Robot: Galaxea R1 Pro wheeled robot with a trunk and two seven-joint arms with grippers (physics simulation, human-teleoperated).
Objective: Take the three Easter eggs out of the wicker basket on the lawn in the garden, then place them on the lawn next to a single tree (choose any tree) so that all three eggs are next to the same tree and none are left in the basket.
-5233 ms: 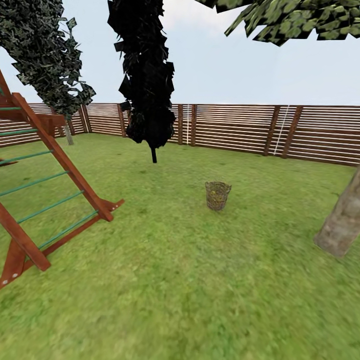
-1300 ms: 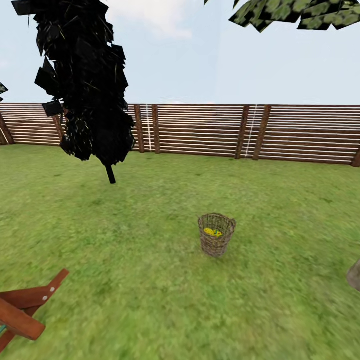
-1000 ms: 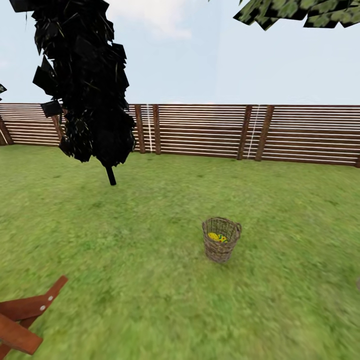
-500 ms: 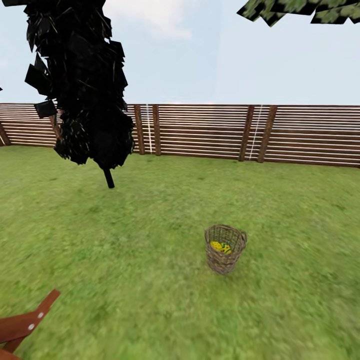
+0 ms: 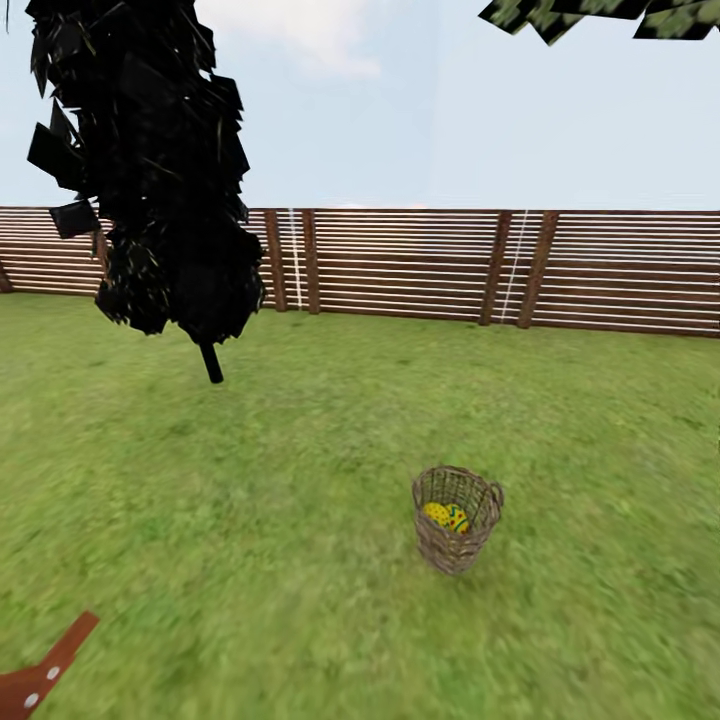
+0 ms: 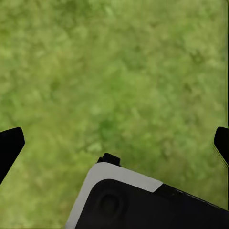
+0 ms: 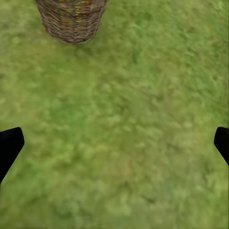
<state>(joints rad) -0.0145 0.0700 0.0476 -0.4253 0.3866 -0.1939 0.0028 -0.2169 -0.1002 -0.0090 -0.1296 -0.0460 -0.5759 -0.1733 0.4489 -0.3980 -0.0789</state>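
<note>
The wicker basket (image 5: 457,518) stands upright on the lawn (image 5: 250,520), right of the middle in the head view. Yellow Easter eggs (image 5: 446,516) with blue and red marks show inside it; I cannot tell how many. The right wrist view has the basket (image 7: 71,19) at its edge, with coloured eggs showing through the weave. My right gripper (image 7: 114,145) is open over bare grass, short of the basket. Also open, my left gripper (image 6: 114,143) hangs over grass. Of the tree, leaves (image 5: 600,15) show at the upper right; its trunk is out of view.
A narrow black cypress (image 5: 150,170) stands at the left on a thin stem. The brown slat fence (image 5: 420,265) closes the garden behind. A red-brown foot of the play tower (image 5: 40,675) pokes in at the lower left. A black and white robot part (image 6: 143,200) sits below my left gripper.
The camera has moved forward toward the basket, which now sits larger and lower in the head view. The tree trunk at the right and most of the play tower have slid out of view.
</note>
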